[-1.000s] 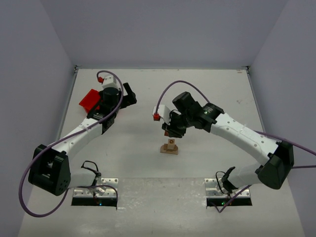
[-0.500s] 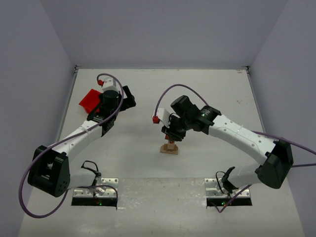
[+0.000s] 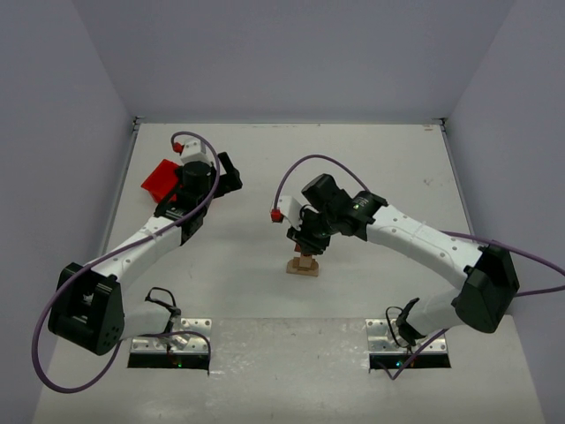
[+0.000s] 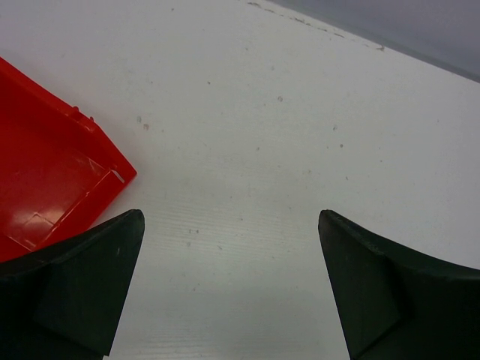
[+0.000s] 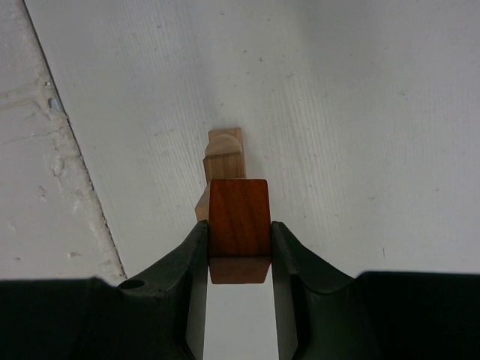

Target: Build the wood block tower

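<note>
R tool [image 5: 238,241] w/ roof piece [image 5: 238,211] lower, now over tower [image 5: 225,154]

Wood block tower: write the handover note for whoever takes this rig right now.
Left gripper: open, empty, over the table beside the red bin.
Right gripper: shut on the reddish-brown roof piece, just above the wood block tower mid-table.
Done: pale blocks stacked, roof piece picked up.
Left: lower it onto the top block, release, withdraw. Contact cannot be told yet.
</note>
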Robot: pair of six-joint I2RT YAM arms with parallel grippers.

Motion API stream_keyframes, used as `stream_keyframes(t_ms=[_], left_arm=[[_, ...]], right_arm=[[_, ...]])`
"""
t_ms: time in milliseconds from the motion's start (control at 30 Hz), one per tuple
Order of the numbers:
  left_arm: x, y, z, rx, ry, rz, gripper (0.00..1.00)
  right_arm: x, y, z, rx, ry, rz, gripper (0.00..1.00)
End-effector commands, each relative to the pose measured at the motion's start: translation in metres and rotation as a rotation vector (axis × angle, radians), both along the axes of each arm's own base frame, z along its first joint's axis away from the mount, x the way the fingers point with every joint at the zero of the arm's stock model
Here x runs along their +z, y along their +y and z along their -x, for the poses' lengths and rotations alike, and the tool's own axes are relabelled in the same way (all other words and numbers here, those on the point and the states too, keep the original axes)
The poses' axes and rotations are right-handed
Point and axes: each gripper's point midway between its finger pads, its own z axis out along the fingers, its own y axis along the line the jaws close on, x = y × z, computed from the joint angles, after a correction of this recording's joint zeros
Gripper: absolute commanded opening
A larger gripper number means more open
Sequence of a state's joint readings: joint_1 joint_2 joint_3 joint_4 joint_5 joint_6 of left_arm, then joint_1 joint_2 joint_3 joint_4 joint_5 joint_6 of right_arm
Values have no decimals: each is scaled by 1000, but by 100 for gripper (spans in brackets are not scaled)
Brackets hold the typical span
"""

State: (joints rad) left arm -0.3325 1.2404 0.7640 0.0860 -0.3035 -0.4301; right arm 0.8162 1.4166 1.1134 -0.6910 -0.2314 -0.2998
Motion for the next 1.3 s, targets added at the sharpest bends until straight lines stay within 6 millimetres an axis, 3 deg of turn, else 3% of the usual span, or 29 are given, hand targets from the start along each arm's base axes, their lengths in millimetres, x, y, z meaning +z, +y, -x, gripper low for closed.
stream_keyframes(t_ms=[0, 1267], left_arm=[[21, 3, -3, 11, -74, 16, 100], [20, -2, -3, -14, -76, 21, 100]], right_arm=[[1, 5, 0, 0, -10, -23, 19], [0, 5, 10, 80, -44, -83, 26]])
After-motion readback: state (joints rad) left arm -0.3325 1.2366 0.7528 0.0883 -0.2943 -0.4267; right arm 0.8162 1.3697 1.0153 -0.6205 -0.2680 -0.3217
